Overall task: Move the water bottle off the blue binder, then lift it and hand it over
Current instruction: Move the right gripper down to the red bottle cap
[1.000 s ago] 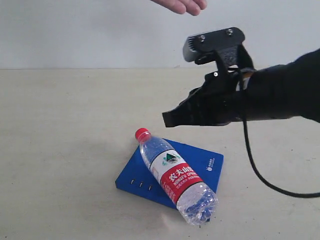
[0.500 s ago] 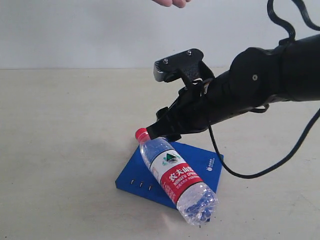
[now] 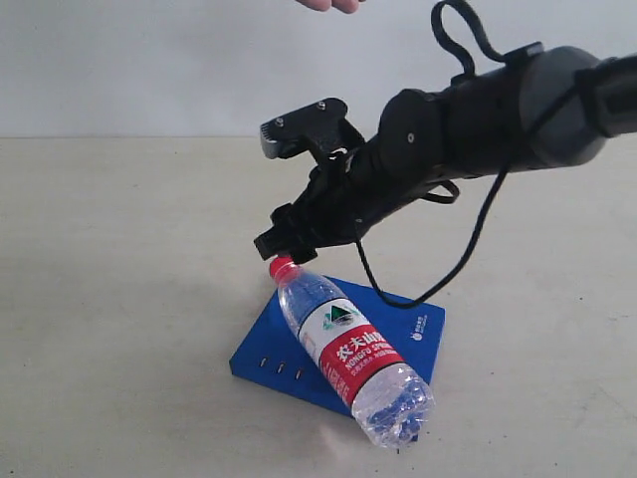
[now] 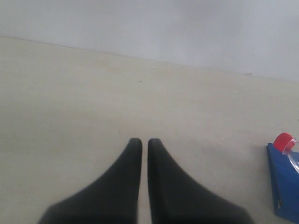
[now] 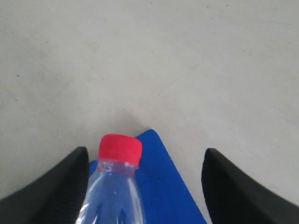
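The clear plastic water bottle (image 3: 348,349) is lying across the flat blue binder (image 3: 398,317), its red cap (image 5: 120,145) at eleven o'clock inside the partly open right hand (image 5: 145,154); the left hand (image 4: 141,144) is sitting closed.

Water bottle (image 3: 348,358) lies on its side on binder (image 3: 406,321); binder flat on counter (image 3: 119,299). Bottle cap just below right end effector (image 3: 271,239) tips; bottle base far from it, overhanging binder edge. Left end effector (image 4: 141,142) well apart from binder, over counter. Person's hand (image 3: 328,4) above right end effector.
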`<move>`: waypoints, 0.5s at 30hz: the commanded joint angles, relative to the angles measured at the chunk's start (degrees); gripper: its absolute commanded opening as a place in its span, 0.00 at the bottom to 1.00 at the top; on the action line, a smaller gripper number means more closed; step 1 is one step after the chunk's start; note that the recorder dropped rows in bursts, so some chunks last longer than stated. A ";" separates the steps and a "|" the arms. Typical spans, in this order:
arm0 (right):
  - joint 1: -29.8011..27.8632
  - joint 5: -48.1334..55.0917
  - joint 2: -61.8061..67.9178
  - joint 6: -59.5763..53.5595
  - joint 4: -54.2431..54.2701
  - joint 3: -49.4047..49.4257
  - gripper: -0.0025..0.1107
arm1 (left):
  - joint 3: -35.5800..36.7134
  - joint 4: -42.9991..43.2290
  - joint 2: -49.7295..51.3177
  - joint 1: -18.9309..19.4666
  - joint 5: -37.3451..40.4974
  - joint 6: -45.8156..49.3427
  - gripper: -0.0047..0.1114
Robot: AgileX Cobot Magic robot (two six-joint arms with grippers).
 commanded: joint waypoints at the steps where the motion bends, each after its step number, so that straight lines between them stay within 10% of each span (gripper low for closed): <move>1: 0.06 5.28 2.92 -0.50 -0.31 -4.02 0.56 | -0.03 -0.67 -0.18 -0.05 -0.35 0.10 0.08; 15: 0.06 6.09 8.76 -2.61 3.38 -4.79 0.56 | -0.03 -0.67 -0.18 -0.05 -0.35 0.10 0.08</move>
